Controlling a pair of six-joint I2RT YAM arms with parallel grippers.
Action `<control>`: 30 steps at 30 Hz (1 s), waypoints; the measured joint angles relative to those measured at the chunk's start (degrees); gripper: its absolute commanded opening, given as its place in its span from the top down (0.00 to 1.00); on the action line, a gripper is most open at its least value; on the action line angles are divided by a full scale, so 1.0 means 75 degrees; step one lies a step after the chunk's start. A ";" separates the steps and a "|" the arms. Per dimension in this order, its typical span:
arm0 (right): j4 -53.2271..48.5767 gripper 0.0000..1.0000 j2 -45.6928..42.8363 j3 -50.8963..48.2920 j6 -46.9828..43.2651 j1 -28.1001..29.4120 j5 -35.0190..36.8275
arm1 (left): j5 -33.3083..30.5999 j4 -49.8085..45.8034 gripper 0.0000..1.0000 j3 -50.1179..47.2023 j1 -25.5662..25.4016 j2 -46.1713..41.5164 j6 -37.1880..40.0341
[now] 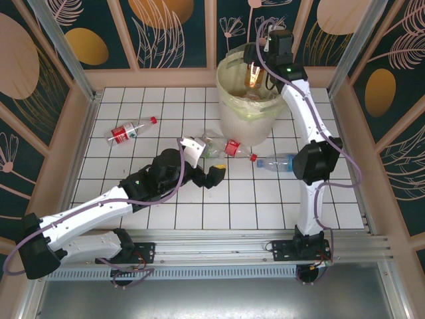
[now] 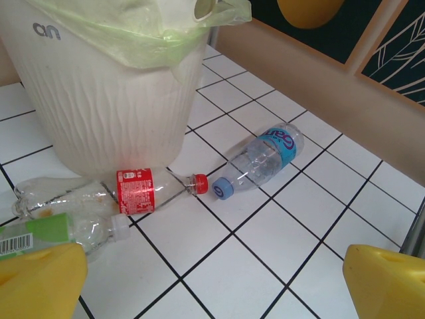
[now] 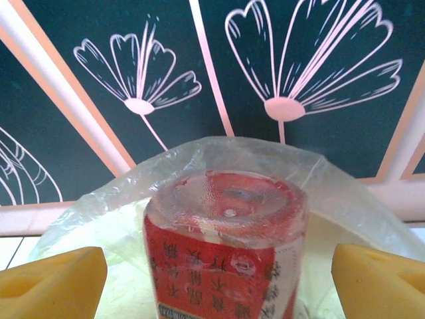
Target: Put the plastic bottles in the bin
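Note:
The bin (image 1: 247,109), a white bucket with a pale green liner, stands at the back of the tiled floor. My right gripper (image 1: 255,61) hangs over it, open. A red-labelled plastic bottle (image 3: 226,246) stands base-up between its yellow fingers (image 3: 53,282), with a gap on each side. My left gripper (image 2: 212,286) is open and empty, well above the tiles just in front of the bin (image 2: 113,100). Ahead of it lie a clear bottle with a red label (image 2: 133,191), a blue-capped bottle (image 2: 262,159) and a green-labelled bottle (image 2: 46,232). Another red-labelled bottle (image 1: 129,132) lies far left.
A wooden kerb (image 1: 80,133) and aluminium posts fence the floor on three sides. In the left wrist view the kerb (image 2: 319,86) runs close behind the blue-capped bottle. Open tiles lie in front of the left gripper and along the near edge.

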 measured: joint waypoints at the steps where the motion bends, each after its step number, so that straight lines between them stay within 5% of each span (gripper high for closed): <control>1: -0.0020 0.11 0.0125 0.0047 0.0067 0.0012 0.0029 | 0.0000 0.0000 0.02 0.0000 0.0000 0.0000 0.0000; 8: -0.0289 0.13 0.0574 0.0064 0.0443 0.0052 0.0289 | 0.0000 0.0000 0.02 0.0000 0.0000 -0.0009 0.0000; 16: -0.0303 0.31 0.0589 0.0149 0.0784 0.0047 0.0067 | 0.0000 0.0000 0.01 -0.0003 0.0000 -0.0009 0.0000; 30: 0.0854 0.33 -0.0425 -0.1309 0.2410 -0.0239 -0.2171 | 0.0000 0.0006 0.01 -0.0029 0.0000 -0.0041 0.0000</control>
